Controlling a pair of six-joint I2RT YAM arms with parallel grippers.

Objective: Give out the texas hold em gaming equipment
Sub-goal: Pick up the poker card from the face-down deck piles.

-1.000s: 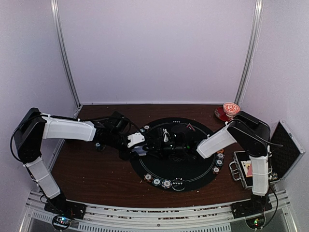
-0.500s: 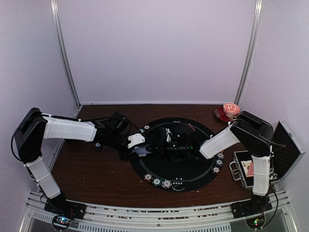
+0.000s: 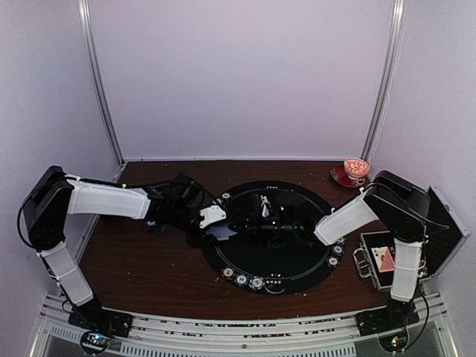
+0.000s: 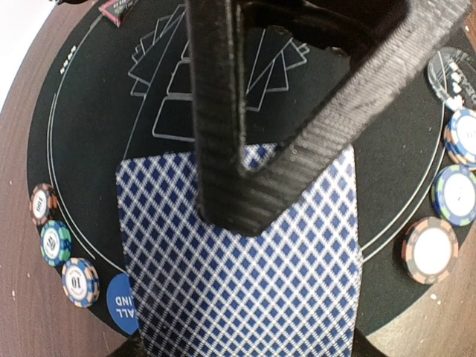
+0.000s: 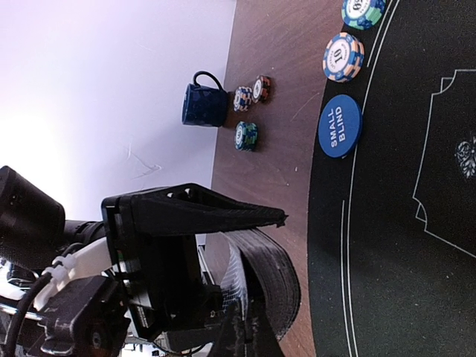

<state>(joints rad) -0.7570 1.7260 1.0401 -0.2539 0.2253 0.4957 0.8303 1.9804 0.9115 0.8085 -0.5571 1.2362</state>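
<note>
Two arms meeting over the round black mat (image 3: pixel 297 262), playing cards (image 4: pixel 245 297) between them.
The left arm (image 3: pixel 104 199) has its jaws part-closed on the stack, blue-diamond backs up, held above the left side of the mat. The right arm (image 3: pixel 343 218) reaches in beside it, jaws pinched fully shut; whether they have caught a card I cannot tell. Along the mat's rim sit poker chips (image 4: pixel 56 242), a blue small-blind disc (image 5: pixel 339 125) among them.
</note>
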